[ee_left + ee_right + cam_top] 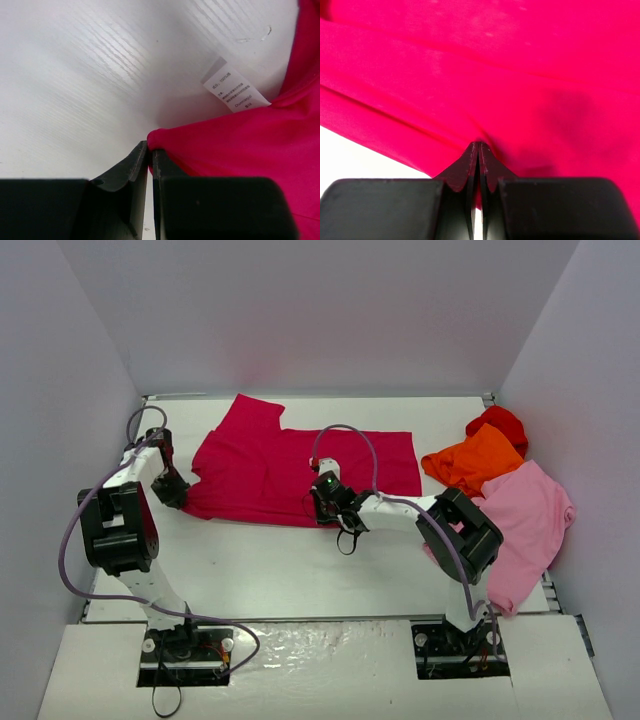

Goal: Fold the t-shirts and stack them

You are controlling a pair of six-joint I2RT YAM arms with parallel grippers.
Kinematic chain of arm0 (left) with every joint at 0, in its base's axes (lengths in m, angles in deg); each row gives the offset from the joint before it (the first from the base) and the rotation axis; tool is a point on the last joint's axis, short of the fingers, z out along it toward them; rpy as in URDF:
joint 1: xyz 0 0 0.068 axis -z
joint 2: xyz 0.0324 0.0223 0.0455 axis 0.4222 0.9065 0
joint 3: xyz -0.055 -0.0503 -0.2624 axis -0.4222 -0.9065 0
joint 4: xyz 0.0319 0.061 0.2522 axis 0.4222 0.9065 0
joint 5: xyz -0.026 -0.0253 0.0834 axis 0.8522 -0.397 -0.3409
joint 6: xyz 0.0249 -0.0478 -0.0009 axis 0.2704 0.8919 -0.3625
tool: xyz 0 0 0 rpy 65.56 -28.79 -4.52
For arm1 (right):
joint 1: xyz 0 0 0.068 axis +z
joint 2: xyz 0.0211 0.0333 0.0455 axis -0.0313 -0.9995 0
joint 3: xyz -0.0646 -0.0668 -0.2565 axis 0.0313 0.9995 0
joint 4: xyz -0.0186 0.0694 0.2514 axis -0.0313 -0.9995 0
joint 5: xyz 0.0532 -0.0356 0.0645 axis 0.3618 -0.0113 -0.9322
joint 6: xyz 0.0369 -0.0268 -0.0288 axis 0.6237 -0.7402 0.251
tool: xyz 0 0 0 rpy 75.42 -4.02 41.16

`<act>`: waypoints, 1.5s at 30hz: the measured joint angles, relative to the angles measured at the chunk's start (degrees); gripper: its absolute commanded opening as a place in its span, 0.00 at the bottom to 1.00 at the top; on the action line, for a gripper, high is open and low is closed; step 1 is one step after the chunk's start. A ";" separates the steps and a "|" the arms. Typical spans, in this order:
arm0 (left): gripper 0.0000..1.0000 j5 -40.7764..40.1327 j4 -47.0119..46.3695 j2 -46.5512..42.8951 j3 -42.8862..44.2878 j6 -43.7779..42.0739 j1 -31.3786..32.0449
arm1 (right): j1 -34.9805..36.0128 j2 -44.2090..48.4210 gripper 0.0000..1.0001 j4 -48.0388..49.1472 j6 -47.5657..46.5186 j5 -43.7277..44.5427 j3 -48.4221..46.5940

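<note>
Crimson, the t-shirt (pixel 300 465) is pinched at its edge by my left gripper (pixel 149 150) and right gripper (pixel 478 146); I should lift evenly.

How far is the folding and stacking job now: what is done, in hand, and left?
Done: nothing looks folded or stacked yet. In hand: the crimson shirt lies spread out; the left gripper pinches its near left corner, the right gripper its near edge, seemingly for a first fold. Left: the orange shirt, bright red shirt and light pink shirt lie loose at the right.
</note>
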 measured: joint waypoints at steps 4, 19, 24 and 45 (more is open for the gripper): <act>0.04 2.14 1.33 0.06 1.91 -0.03 -1.97 | -1.89 1.45 0.00 -0.59 0.34 -0.59 1.55; 0.10 8.21 3.09 0.05 4.22 -0.14 -3.41 | -4.74 2.74 0.01 -1.92 1.03 -3.06 2.47; 0.32 6.39 3.51 -1.79 3.71 -0.16 -3.97 | -5.41 4.61 0.32 -6.29 0.90 -2.46 2.68; 0.54 19.56 -3.60 -7.19 -0.16 3.31 7.06 | -5.77 7.65 0.56 -20.92 1.25 2.23 -6.54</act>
